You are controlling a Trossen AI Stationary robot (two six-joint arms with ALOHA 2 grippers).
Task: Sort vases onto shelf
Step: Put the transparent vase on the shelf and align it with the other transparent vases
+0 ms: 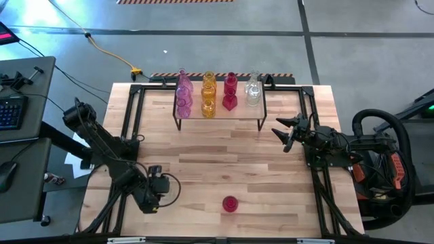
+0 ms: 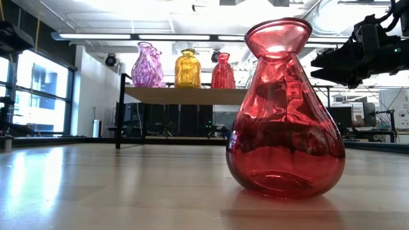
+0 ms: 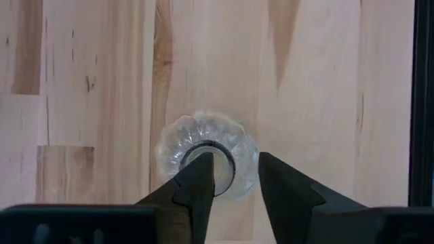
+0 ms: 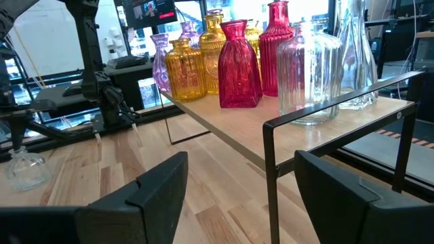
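- Wooden butcher-block table [image 1: 224,152] fills the overhead view, on a grey workshop floor with desks at the left edge.
- Two dark arms reach in from the sides. The left gripper [image 3: 234,183] points straight down near the table's front-left corner. The right gripper [image 4: 241,186] hovers near the shelf's right end, fingers spread and holding nothing.
- A small shelf [image 1: 218,112] stands at the table's far edge, a light wooden top on thin black legs. On it stand four rows of vases: pink [image 1: 184,95], amber [image 1: 208,95], red [image 1: 230,91], clear [image 1: 253,89].
- A red vase [image 1: 230,204] stands upright and alone on the table near the front edge, well apart from both grippers.
- A clear vase [image 3: 207,152] sits upright under the left gripper, one finger over its mouth and the other off to the side, partly parted; whether they touch the glass cannot be told.
- Judged by looks, this glass is light, rigid, slippery and breakable; the narrow neck under the flared rim offers the safest hold.
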